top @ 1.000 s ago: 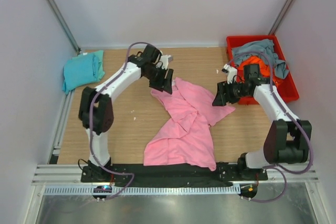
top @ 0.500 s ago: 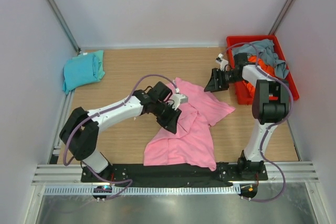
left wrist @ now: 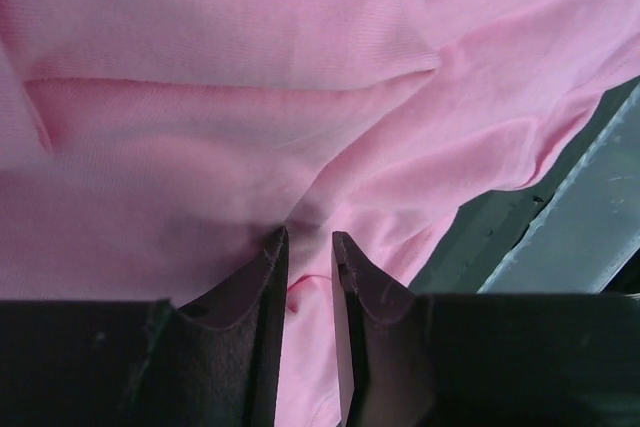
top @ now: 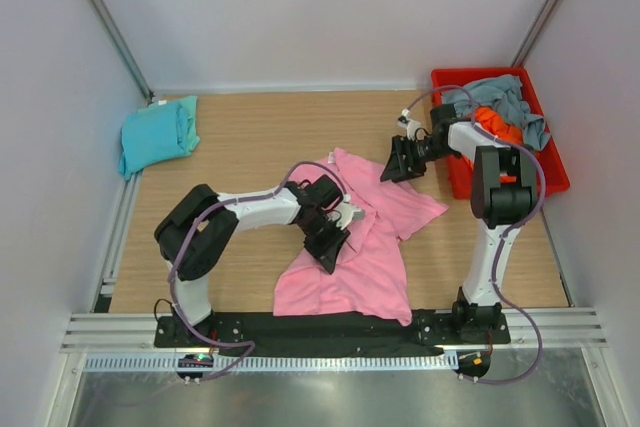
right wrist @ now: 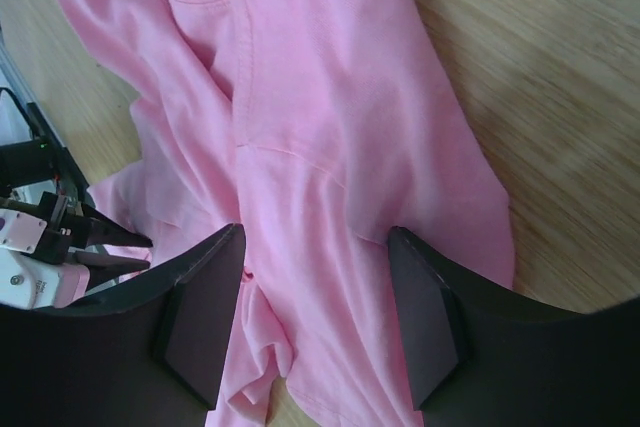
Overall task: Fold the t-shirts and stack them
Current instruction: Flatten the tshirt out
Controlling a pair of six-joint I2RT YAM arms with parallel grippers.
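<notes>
The table (top: 240,137) bears a pink t-shirt (top: 350,257), a seemingly folded teal t-shirt (top: 158,134) and a red bin (top: 548,169).

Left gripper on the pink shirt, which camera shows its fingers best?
Left wrist: the left gripper closes on the pink shirt, fingers nearly together. The top view shows it on the shirt, jaws unclear; the right wrist view shows it tiny at the edge.

overhead camera looks down on the table (top: 240,147); both wrist cameras sit close over the pink t-shirt (top: 350,282).
</notes>
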